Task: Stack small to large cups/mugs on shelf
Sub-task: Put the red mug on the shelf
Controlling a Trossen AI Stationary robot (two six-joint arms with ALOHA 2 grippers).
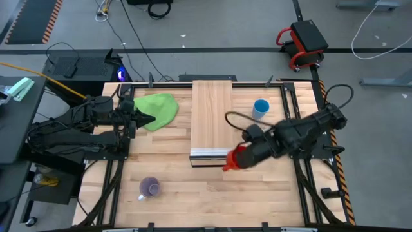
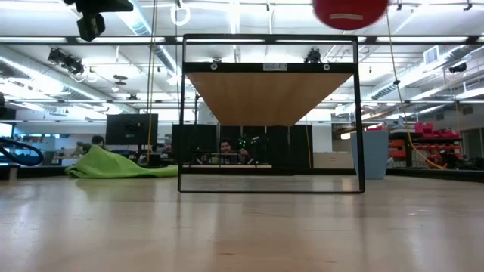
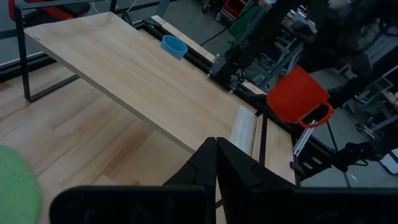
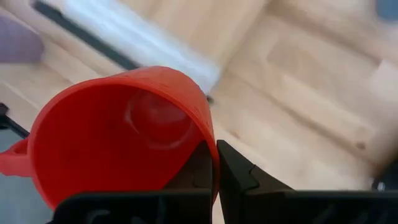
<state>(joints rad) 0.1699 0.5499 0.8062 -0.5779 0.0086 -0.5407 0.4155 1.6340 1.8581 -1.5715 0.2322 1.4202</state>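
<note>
My right gripper [image 1: 239, 154] is shut on the red mug [image 1: 233, 158], held in the air beside the near right corner of the shelf [image 1: 212, 109], a raised light-wood plank with a silvery front edge [image 1: 209, 154]. The mug shows high up in the low view [image 2: 349, 11]. The light-blue cup [image 1: 261, 107] stands on the table right of the shelf. The pale purple mug [image 1: 150, 187] stands on the table near the front left. My left gripper [image 1: 149, 118] is shut and empty beside the green cloth [image 1: 158, 109]. My right gripper pinches the red mug's wall at the rim [image 4: 213, 158], on the side opposite the handle [image 4: 12, 163], with one finger inside the mug and one outside. The mug is lifted clear of table and shelf, tipped, its mouth toward the gripper.
The green cloth lies on the table left of the shelf. The shelf stands on a thin black metal frame [image 2: 181, 113] with open space beneath it. Black rails [image 1: 302, 116] run along the table's sides.
</note>
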